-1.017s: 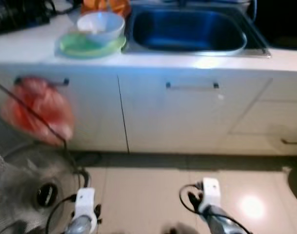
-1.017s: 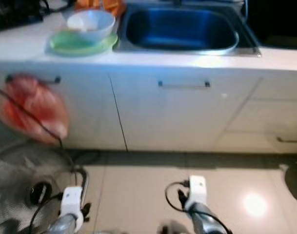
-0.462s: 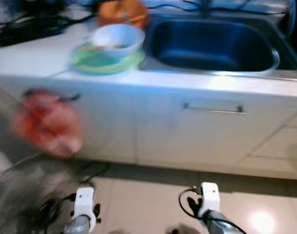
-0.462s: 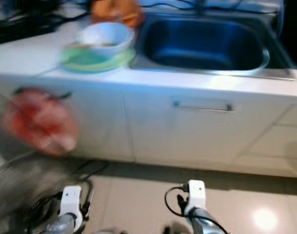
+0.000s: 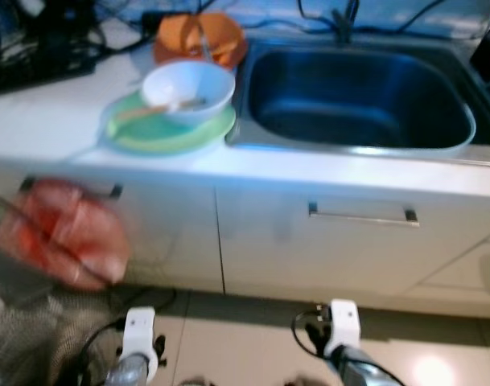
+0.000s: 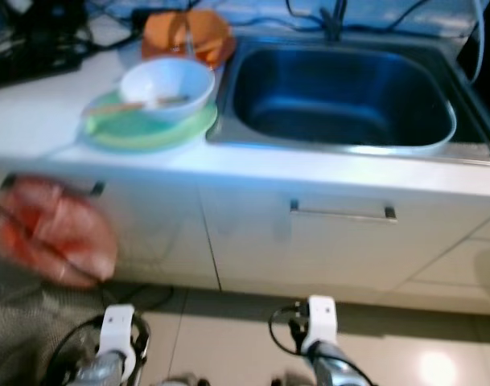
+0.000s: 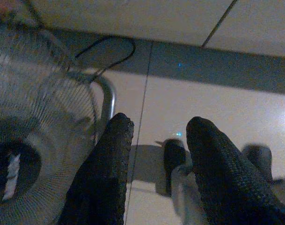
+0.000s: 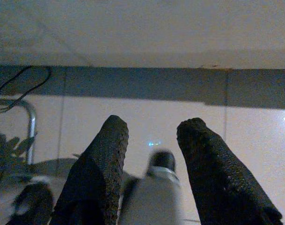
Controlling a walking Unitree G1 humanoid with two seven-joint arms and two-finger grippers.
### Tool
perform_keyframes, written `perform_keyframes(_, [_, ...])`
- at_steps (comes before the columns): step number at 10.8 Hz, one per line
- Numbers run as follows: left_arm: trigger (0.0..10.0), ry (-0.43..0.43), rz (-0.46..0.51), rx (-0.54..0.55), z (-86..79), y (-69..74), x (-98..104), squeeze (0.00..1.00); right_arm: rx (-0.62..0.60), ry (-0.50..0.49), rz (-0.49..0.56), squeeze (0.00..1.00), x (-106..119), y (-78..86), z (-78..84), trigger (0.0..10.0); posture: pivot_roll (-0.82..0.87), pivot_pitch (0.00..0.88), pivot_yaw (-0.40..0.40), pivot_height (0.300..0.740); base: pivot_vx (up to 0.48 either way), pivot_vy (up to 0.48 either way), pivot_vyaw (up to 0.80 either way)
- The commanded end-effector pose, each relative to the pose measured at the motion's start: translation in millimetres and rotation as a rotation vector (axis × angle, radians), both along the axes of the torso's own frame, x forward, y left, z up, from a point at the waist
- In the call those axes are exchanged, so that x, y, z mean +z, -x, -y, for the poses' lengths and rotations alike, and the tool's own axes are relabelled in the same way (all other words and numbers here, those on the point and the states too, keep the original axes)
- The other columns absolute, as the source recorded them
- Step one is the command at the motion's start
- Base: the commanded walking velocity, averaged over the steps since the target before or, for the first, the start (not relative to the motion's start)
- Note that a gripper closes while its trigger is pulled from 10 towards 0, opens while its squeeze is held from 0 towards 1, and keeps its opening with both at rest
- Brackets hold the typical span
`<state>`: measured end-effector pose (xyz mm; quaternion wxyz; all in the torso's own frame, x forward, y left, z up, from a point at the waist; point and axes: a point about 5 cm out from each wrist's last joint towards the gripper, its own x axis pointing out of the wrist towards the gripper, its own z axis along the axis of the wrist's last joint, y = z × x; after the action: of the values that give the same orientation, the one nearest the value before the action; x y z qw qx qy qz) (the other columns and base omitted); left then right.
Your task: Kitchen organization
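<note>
A white bowl (image 5: 188, 90) is sitting upright, mouth up, on a round pale green plate (image 5: 169, 130) on the white countertop (image 5: 43, 104), just beside the steel sink (image 5: 361, 92). A thin stick-like utensil (image 5: 152, 108), blurred, is lying across the bowl and plate, its long axis running roughly along the counter's front edge. Behind them an orange item (image 5: 200, 36) is resting by the sink's far corner, with dark cables nearby. The sink basin is a smooth rounded rectangle. Below, flat white cabinet doors are carrying slim metal bar handles (image 5: 363, 215); a red thin plastic bag (image 5: 61, 233) is hanging at the left handle, above a wire-grilled fan (image 7: 34, 136) on glossy floor tiles.

The left gripper (image 7: 154, 140) and right gripper (image 8: 149, 140) are hanging low over the floor, each with its fingers spread apart, holding nothing.

Compared with a second ago, the view is tilting so the counter sits lower in frame and more of the sink's far edge is showing.
</note>
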<state>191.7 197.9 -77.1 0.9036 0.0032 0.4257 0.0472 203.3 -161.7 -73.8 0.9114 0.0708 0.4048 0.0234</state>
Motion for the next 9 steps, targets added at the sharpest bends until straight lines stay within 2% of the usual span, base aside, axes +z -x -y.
perform_keyframes(1, [10.0,0.015,-0.02,-0.009,8.3,3.9,-3,0.0,-0.019,0.019,-0.022,0.0,-2,4.2,9.0,10.0,0.05,0.123,0.002,0.74,0.322,0.0,0.0])
perform_keyframes(7, [10.0,0.013,-0.025,-0.016,9.3,8.0,-5,0.0,-0.018,0.027,-0.031,0.0,-4,7.5,10.8,10.0,0.05,0.127,-0.004,0.74,0.0,0.0,0.0])
perform_keyframes(9, [10.0,-0.006,0.04,-0.009,-0.3,8.9,-2,0.0,-0.067,0.069,-0.037,0.0,-7,17.3,25.7,10.0,0.07,0.14,-0.007,0.74,0.0,0.0,0.0])
